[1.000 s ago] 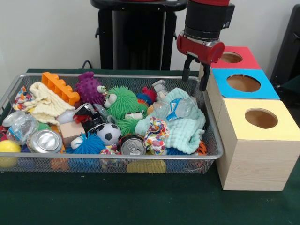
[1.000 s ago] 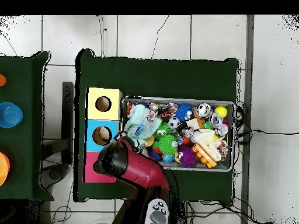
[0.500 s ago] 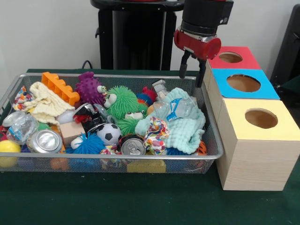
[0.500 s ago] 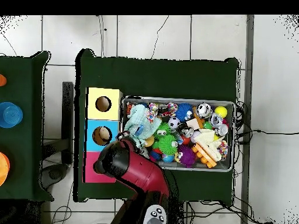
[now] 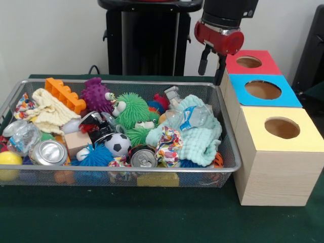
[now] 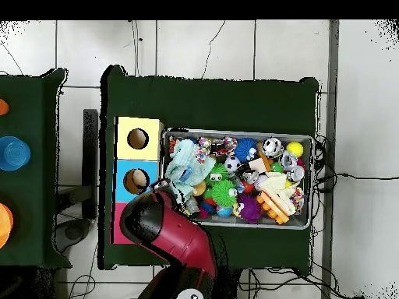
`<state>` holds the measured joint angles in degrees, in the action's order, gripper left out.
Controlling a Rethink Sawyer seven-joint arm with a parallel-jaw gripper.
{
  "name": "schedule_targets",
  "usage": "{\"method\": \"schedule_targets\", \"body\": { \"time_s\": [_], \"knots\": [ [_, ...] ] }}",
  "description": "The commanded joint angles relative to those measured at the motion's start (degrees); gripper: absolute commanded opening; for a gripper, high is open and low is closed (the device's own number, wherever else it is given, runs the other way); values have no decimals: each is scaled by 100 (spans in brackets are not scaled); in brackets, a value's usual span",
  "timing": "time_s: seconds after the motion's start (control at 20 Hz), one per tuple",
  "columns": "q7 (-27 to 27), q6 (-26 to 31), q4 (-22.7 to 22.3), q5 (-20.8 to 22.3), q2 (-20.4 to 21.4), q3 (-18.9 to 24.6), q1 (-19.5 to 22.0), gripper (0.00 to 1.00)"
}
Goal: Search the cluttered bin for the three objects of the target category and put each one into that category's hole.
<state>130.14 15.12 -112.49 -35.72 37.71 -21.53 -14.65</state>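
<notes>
- Three boxes stand in a row beside the wire bin [image 5: 229, 167]: yellow box [image 5: 279, 152], blue box [image 5: 263, 91], red box [image 5: 250, 62], each with one round hole on top.
- The bin holds two cans [image 5: 48, 152], a soccer ball [image 5: 118, 144], a green fuzzy toy [image 5: 132, 109] and a mint cloth [image 5: 200, 136].
- The gripper [image 5: 211, 66] hangs empty above the bin's corner nearest the red box, its fingers spread apart.

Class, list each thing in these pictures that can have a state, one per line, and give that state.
gripper: jaws open, empty, raised above the bin's far corner
wire bin: full of clutter
silver can: round end facing up
dark can: top facing the camera
red box: hole open
blue box: hole open
yellow box: hole open
</notes>
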Motion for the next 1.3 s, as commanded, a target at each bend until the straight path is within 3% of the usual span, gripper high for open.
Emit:
{"method": "schedule_targets", "body": {
  "time_s": [0.05, 0.3, 0.4, 0.55, 0.9, 1.3],
  "knots": [
    [2269, 763, 55, -587, -240, -191, -115, 100],
    [2678, 1027, 132, -667, -250, -328, -163, 100],
    [2780, 1029, 5, -810, -176, -103, 6, 100],
    [2495, 1014, -187, -954, -33, 358, 448, 100],
    [2688, 1029, -127, -994, -65, 393, 450, 100],
    [2482, 595, -313, -1380, -3, 905, 695, 100]
  ]
}}
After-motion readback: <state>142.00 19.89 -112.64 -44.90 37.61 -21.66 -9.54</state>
